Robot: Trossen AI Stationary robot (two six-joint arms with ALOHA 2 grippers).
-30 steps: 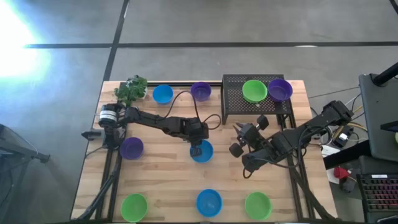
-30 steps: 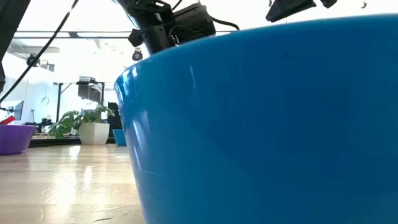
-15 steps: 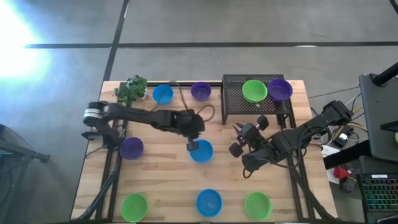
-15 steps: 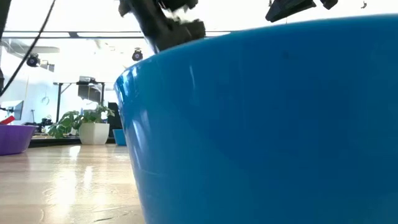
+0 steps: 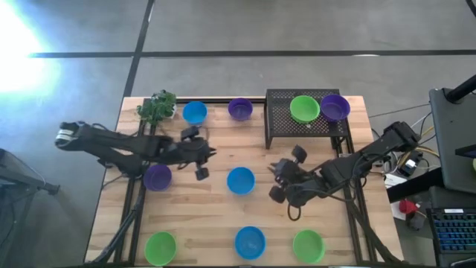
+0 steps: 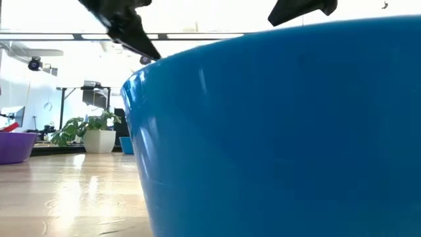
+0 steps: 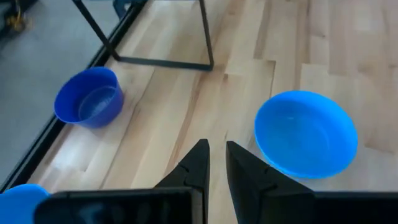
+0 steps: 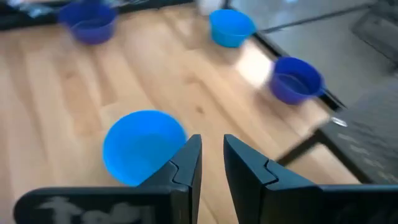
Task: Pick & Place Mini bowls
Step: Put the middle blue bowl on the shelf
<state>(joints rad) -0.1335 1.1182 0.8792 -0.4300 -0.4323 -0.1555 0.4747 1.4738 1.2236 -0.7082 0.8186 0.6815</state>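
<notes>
Two mini bowls point(image 5: 318, 108) sit on the far-right black rack point(image 5: 277, 123) — seven lie around the table. Left gripper point(image 5: 199, 164) and right gripper point(image 5: 281, 182) flank the centre blue bowl point(image 5: 240, 180), fingers slightly parted, holding nothing.

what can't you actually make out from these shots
- Low view: a glossy blue plastic mini bowl sits right at the lens and hides most of the table behind it.
- Low view: both arms are cut off by the top edge.
- High view: the black wire rack hides the table under it.
</notes>
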